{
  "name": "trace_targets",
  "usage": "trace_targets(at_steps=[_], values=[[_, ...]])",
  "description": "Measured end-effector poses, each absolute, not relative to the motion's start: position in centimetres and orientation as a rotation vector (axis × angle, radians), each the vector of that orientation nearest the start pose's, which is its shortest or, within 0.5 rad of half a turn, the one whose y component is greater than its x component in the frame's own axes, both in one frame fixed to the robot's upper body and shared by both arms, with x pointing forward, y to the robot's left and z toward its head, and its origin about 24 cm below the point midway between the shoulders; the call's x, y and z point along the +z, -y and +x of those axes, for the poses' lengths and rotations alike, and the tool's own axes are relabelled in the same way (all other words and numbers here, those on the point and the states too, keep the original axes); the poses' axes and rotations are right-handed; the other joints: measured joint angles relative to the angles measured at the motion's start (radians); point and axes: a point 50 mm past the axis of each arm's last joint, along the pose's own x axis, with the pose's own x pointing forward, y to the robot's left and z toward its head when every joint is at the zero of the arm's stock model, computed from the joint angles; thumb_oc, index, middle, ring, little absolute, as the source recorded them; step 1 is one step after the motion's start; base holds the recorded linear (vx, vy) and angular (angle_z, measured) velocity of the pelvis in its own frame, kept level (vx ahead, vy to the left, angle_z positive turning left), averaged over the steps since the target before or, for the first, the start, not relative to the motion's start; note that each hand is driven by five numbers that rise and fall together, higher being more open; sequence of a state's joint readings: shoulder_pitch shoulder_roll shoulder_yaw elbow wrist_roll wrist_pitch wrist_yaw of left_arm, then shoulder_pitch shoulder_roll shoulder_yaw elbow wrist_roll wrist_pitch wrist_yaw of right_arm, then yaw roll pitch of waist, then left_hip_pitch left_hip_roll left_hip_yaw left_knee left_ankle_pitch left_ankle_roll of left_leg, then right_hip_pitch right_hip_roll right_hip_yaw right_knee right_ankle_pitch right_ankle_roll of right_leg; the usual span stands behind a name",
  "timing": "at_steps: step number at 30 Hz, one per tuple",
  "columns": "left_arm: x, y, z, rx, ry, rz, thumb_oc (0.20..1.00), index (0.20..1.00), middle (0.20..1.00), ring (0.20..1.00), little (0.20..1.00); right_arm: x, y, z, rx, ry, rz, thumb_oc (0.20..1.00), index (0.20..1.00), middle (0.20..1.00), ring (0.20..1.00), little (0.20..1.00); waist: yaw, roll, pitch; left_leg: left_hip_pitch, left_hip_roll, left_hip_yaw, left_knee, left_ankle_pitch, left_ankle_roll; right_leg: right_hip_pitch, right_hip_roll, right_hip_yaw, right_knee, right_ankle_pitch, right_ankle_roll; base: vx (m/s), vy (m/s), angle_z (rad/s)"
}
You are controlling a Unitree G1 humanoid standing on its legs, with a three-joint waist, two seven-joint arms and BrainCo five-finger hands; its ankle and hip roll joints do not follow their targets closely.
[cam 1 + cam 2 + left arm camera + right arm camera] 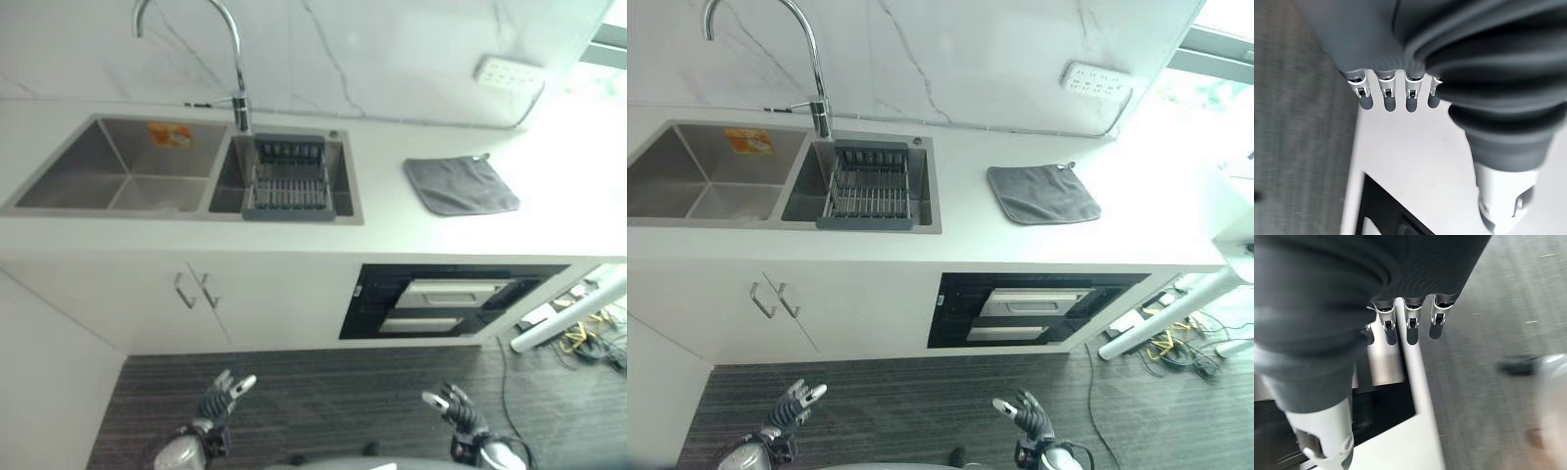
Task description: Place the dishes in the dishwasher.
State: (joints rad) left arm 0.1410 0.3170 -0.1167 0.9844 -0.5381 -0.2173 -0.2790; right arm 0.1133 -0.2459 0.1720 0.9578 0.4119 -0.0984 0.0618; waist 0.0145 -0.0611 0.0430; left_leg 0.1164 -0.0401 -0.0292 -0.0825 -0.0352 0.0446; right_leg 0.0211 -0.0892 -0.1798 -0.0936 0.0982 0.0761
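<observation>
Both hands low over floor, holding nothing: left hand (pixel 227 392) at 7 o'clock, right hand (pixel 453 403) at 5 o'clock, fingers straight and relaxed. Dishwasher (pixel 446 302) sat under counter (pixel 549 211) at 4 o'clock; door stood shut. Dish rack (pixel 286 178) in right sink basin (pixel 345 176) at 12 o'clock; no dishes could be made out in rack. Grey cloth (pixel 460 184) at 2 o'clock. Judgement: scene fits dishes loaded already or none brought; confirm first, keep hands clear of cabinet fronts.

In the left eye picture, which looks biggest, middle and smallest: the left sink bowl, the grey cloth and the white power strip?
1. left sink bowl
2. grey cloth
3. white power strip

The strip sits farthest from the camera, so it may look smaller than it is.
</observation>
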Motion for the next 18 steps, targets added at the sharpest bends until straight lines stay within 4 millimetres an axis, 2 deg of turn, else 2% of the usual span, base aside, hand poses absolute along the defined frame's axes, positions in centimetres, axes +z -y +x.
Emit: trace_targets(at_steps=[1, 3, 5, 6, 7, 8, 9, 10, 11, 12, 14, 15, 18], values=[[-13.7, -24.5, 9.8, 0.096, -0.842, -0.234, 1.000, 1.000, 1.000, 1.000, 1.000, -14.6, 22.0, 10.8, -0.126, -0.961, 0.090, 1.000, 1.000, 1.000, 1.000, 1.000, 0.005, 0.020, -0.001, 0.008, 0.012, -0.012, 0.000, -0.005, -0.008, 0.013, 0.011, 0.000, 0.000, -0.010, -0.009, 0.04, -0.182, 0.28], [-13.9, -23.9, 9.6, 0.084, -0.843, -0.250, 1.000, 1.000, 1.000, 1.000, 1.000, -14.1, 21.8, 12.1, -0.082, -0.918, 0.066, 1.000, 1.000, 1.000, 1.000, 1.000, 0.021, 0.048, 0.004, 0.003, 0.031, -0.015, 0.025, -0.009, -0.031, 0.024, 0.031, -0.011, 0.000, -0.021, -0.026, -0.02, -0.153, 0.19], [-13.9, -23.4, 10.1, 0.066, -0.838, -0.255, 1.000, 1.000, 1.000, 1.000, 1.000, -13.7, 21.7, 13.4, -0.059, -0.889, 0.051, 1.000, 1.000, 1.000, 1.000, 1.000, 0.025, 0.046, 0.004, -0.051, 0.025, -0.013, 0.129, -0.018, -0.051, 0.032, 0.028, -0.030, 0.000, -0.029, -0.038, -0.10, -0.047, 0.37], [-13.8, -23.0, 11.0, 0.031, -0.826, -0.242, 1.000, 1.000, 1.000, 1.000, 1.000, -13.4, 21.9, 13.9, -0.062, -0.877, 0.042, 1.000, 1.000, 1.000, 1.000, 1.000, 0.022, 0.034, 0.011, -0.093, 0.016, 0.014, 0.191, -0.013, -0.081, 0.038, 0.011, -0.059, 0.000, -0.029, -0.045, -0.10, 0.050, 0.75], [-13.5, -22.6, 12.2, 0.001, -0.804, -0.245, 1.000, 1.000, 1.000, 1.000, 1.000, -13.3, 22.4, 13.8, -0.074, -0.877, 0.028, 1.000, 1.000, 1.000, 1.000, 1.000, 0.014, 0.030, 0.015, -0.102, 0.026, 0.079, 0.185, -0.010, -0.094, 0.043, 0.003, -0.108, 0.000, -0.031, -0.052, -0.07, 0.087, 1.08], [-13.2, -22.2, 13.4, -0.021, -0.777, -0.249, 1.000, 1.000, 1.000, 1.000, 1.000, -13.4, 23.1, 13.4, -0.089, -0.893, 0.013, 1.000, 1.000, 1.000, 1.000, 1.000, 0.008, 0.036, 0.014, -0.095, 0.048, 0.159, 0.156, -0.013, -0.087, 0.045, 0.006, -0.141, -0.001, -0.046, -0.054, -0.05, 0.100, 0.91], [-12.9, -22.1, 14.0, -0.028, -0.757, -0.248, 1.000, 1.000, 1.000, 1.000, 1.000, -13.5, 23.4, 13.2, -0.094, -0.905, 0.006, 1.000, 1.000, 1.000, 1.000, 1.000, 0.012, 0.038, 0.014, -0.078, 0.056, 0.178, 0.123, -0.012, -0.086, 0.044, 0.008, -0.144, -0.001, -0.058, -0.055, -0.06, 0.099, 0.45], [-13.0, -22.1, 13.9, -0.028, -0.759, -0.245, 1.000, 1.000, 1.000, 1.000, 1.000, -13.5, 23.5, 13.5, -0.097, -0.904, 0.002, 1.000, 1.000, 1.000, 1.000, 1.000, 0.014, 0.045, 0.016, -0.048, 0.058, 0.172, 0.081, -0.012, -0.085, 0.041, 0.013, -0.133, -0.001, -0.053, -0.049, -0.06, 0.079, -0.08], [-13.1, -21.7, 13.8, -0.043, -0.772, -0.235, 1.000, 1.000, 1.000, 1.000, 1.000, -13.3, 23.8, 13.7, -0.104, -0.898, -0.008, 1.000, 1.000, 1.000, 1.000, 1.000, 0.005, 0.069, 0.014, -0.019, 0.074, 0.168, 0.036, -0.014, -0.076, 0.042, 0.029, -0.126, 0.000, -0.045, -0.042, -0.05, 0.063, -0.19], [-13.2, -21.5, 13.8, -0.057, -0.777, -0.228, 1.000, 1.000, 1.000, 1.000, 1.000, -13.4, 23.8, 13.5, -0.110, -0.905, -0.006, 1.000, 1.000, 1.000, 1.000, 1.000, 0.003, 0.069, 0.016, -0.010, 0.069, 0.173, 0.012, 0.010, -0.048, 0.040, 0.028, -0.116, 0.000, -0.039, -0.040, -0.02, 0.053, -0.14], [-13.1, -21.8, 13.8, -0.045, -0.778, -0.221, 1.000, 1.000, 1.000, 1.000, 1.000, -13.9, 23.1, 12.7, -0.106, -0.928, 0.017, 1.000, 1.000, 1.000, 1.000, 1.000, -0.005, 0.047, 0.011, -0.007, 0.055, 0.176, 0.002, 0.015, -0.040, 0.037, 0.019, -0.088, 0.000, -0.029, -0.035, 0.01, 0.053, -0.07], [-13.2, -22.6, 13.4, -0.022, -0.794, -0.210, 1.000, 1.000, 1.000, 1.000, 1.000, -14.2, 22.1, 12.6, -0.095, -0.933, 0.041, 1.000, 1.000, 1.000, 1.000, 1.000, -0.008, 0.027, 0.006, -0.007, 0.051, 0.181, -0.011, 0.019, -0.035, 0.028, 0.017, -0.078, 0.005, -0.025, -0.034, 0.01, 0.043, -0.05], [-13.4, -23.3, 12.4, 0.012, -0.807, -0.219, 1.000, 1.000, 1.000, 1.000, 1.000, -14.3, 21.7, 12.4, -0.086, -0.935, 0.055, 1.000, 1.000, 1.000, 1.000, 1.000, -0.008, 0.010, -0.005, 0.008, 0.049, 0.181, -0.010, 0.026, -0.025, 0.042, 0.017, -0.077, 0.005, -0.013, -0.033, 0.00, 0.011, -0.02]])
